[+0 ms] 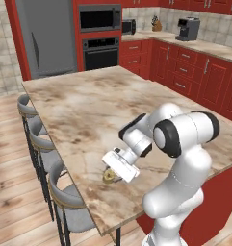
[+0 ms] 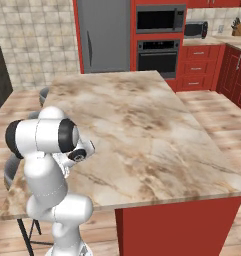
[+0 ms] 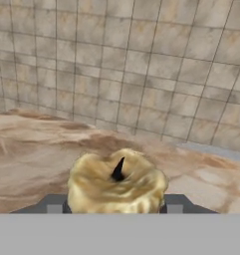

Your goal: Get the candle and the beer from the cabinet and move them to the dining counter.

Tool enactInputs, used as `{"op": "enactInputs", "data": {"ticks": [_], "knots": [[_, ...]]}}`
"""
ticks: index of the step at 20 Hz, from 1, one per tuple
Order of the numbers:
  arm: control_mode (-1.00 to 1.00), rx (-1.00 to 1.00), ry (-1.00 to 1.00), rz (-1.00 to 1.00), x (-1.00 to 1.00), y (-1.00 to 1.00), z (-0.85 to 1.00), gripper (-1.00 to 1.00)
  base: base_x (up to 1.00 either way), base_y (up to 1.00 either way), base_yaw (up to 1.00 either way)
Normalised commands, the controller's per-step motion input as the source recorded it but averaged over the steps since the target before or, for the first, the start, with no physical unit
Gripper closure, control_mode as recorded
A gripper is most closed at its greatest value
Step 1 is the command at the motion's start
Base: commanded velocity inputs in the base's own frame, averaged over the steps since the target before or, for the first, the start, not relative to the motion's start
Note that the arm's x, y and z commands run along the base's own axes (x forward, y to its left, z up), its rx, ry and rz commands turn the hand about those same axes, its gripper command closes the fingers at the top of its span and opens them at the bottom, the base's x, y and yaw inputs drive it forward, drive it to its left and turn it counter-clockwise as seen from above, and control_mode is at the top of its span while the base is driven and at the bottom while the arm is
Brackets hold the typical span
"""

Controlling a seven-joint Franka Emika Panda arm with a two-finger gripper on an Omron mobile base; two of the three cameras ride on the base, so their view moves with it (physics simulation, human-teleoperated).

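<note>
- My pincer (image 1: pixel 111 176) is low over the near left corner of the dining counter (image 1: pixel 88 103), and the candle (image 1: pixel 108 176) sits right at its tip, on or just above the marbled top.
- From the hand camera, the candle (image 3: pixel 116 183) fills the space between my two fingertips (image 3: pixel 54 204), one on each side of its yellowish body, with its dark wick pointing up in front of me.
- I cannot tell from these pictures whether my fingers are pinching the candle or have just let go; they stand close against its sides, with no clear gap visible.
- The counter's marbled surface (image 3: pixel 32 149) stretches away beyond the candle, and a tiled wall rises far behind it.
- As I judge it, I am at the set-down step for the candle: it has reached the dining counter and only the release remains.
- The next move calls for spreading my fingers enough to clear the candle's sides, then lifting straight away so I don't drag or tip it; it is squat, so it should stand steadily.
- The candle sits near the counter's edge above the grey stools (image 1: pixel 64 202), so any sideways nudge as I back off is the risk to watch.
- After that, the beer is the remaining item to fetch from the cabinet.
</note>
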Motion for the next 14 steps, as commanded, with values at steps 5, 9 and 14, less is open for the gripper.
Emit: {"op": "enactInputs", "data": {"ticks": [5, 9, 14], "knots": [[-1.00, 0.01, -0.07, 0.03, 0.04, 0.00, -0.16, -1.00, 0.00, 0.00, 0.00], [-1.00, 0.01, -0.09, 0.00, 0.00, 0.00, 0.08, -1.00, 0.00, 0.00, 0.00], [-1.00, 0.00, -0.14, 0.00, -0.18, -0.10, 0.48, -1.00, 0.00, 0.00, 0.00]]}}
